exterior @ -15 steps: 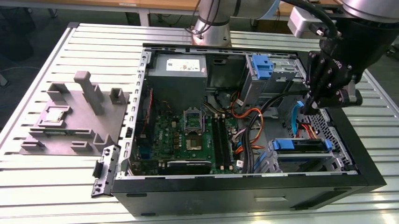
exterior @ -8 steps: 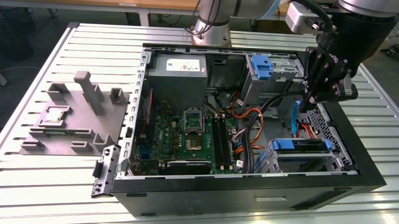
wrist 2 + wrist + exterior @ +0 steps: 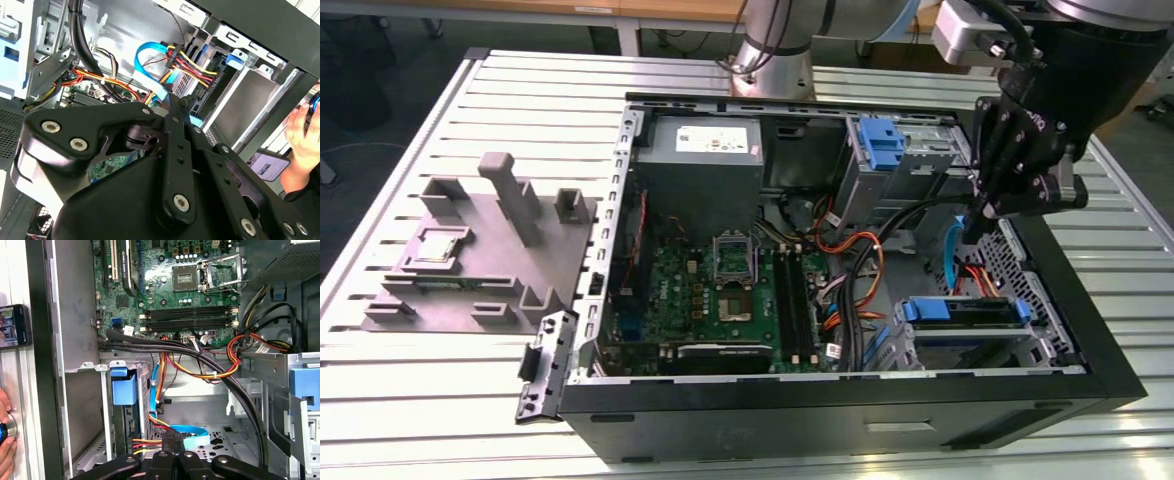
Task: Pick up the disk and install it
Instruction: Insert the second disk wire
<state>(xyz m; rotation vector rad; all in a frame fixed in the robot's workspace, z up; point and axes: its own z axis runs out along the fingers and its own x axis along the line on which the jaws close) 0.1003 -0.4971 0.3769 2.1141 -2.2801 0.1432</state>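
Gripper inside open PC case, fingers pressed together, empty; disk sits in lower drive bay, blue bracket on top, near gripper, not touching; motherboard alongside.

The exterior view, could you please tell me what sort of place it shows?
Probably a robotics lab or test bench: an open black computer case lies on a slatted white metal table, beside a grey plastic fixture block.
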